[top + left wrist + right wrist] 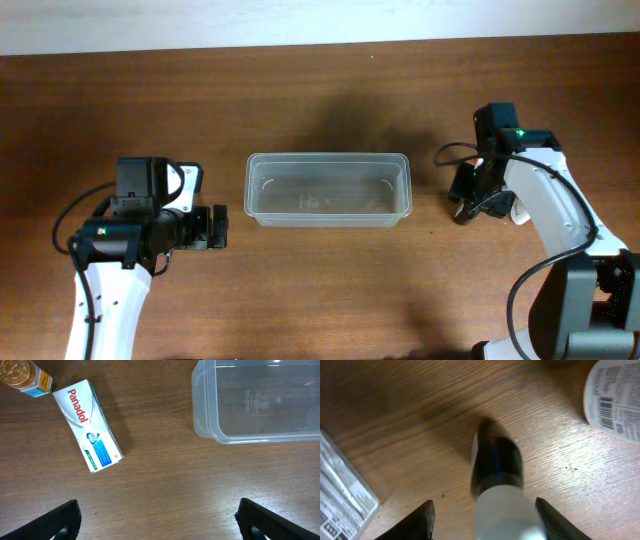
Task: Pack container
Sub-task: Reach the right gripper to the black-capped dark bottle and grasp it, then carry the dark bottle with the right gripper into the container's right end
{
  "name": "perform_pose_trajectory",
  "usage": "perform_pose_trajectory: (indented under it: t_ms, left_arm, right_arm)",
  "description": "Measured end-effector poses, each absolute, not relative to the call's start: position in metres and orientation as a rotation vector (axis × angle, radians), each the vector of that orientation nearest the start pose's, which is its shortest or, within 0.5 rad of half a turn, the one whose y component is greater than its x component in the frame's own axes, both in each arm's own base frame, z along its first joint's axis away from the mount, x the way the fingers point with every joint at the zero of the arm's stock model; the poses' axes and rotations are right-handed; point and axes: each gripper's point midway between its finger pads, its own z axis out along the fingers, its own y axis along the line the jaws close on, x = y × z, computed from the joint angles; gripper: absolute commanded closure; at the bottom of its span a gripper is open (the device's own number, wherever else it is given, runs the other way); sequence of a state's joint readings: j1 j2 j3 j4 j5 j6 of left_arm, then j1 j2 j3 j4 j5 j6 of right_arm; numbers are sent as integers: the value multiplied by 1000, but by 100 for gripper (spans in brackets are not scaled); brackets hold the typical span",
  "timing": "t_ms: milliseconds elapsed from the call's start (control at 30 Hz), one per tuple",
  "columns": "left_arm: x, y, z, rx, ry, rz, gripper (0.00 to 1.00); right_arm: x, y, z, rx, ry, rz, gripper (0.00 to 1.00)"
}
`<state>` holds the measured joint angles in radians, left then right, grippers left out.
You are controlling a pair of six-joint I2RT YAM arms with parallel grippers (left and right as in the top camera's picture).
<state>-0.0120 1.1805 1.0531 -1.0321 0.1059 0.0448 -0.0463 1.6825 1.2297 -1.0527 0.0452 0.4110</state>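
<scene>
Surface: dark brown wood-grain table [320,290], with a pale strip of wall [300,20] along the far edge. Item 1, the container [328,188]: a clear rectangular plastic tub with rounded corners and a thick rim. It stands upright and open-topped at the middle of the table, long side running between the two arms, with nothing visible inside. In the left wrist view its near corner [205,420] sits at upper right. Handling, as judged: light and easily slid on the smooth wood, with thin walls that would flex and smooth sides that offer little friction. The stiff rim is the better hold, pinched over a short end wall, or the tub can be steadied there while goods are dropped in. Item 2, left gripper [157,522]: fingers spread wide and holding nothing, hovering just left of the tub. Item 3, Panadol carton [87,425]: lying flat, well apart from the tub, next to a gold-capped bottle [20,375]. Item 4, right gripper [484,504]: fingers apart on either side of a small bottle [497,485] with a dark body and white cap. The bottle is blurred, so contact cannot be confirmed, nor whether it stands or lies. Item 5, a white bottle [615,400] bearing a barcode. Item 6, a printed pack [342,490], at the left edge of the right wrist view.
</scene>
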Motion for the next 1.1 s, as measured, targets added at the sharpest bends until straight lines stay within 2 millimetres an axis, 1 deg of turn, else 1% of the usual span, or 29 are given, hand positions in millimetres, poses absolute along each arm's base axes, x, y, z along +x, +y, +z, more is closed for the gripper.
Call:
perform_pose_trajectory:
  t_ms: [33,67,133,167,200,400,533,600,800,867,933,1033,1100]
  left_arm:
    - [268,-21,162,108,2724,-135,0]
    - [268,-21,162,108,2724,-135,0]
    - [268,-21,162,108,2724,-135,0]
    - [268,-21,162,107,2723,-135,0]
    - [268,-21,162,108,2723,-135,0]
    - [268,-21,162,108,2724,-135,0]
    - [268,-21,162,107,2724,-135,0]
    - [268,-21,162,108,2723,-135,0]
    - [268,-21,162,107,2723,-135,0]
    - [268,-21,162,107,2724,-135,0]
    - [268,-21,162,108,2724,-135,0]
    - [268,-21,162,108,2723,-135,0]
    - [268,-21,162,108,2723,-135,0]
  right_arm:
    - [311,-25,78,716,2984,-51,58]
    - [311,-29,77,728,2980,-58,60]
    - [310,-33,77,755,2973,-63,61]
    - [310,-35,78,765,2970,-64,66]
    - [310,-37,78,775,2968,-65,67]
    - [309,-39,78,784,2967,-69,77]
    - [309,-39,78,771,2971,-69,79]
    - [309,-39,77,762,2974,-69,85]
    - [309,-33,77,676,3002,-35,86]
    - [309,-28,78,630,3013,-11,86]
    - [310,-13,85,534,3015,25,86]
    - [309,16,107,355,2988,80,87]
    - [309,40,136,211,2928,120,86]
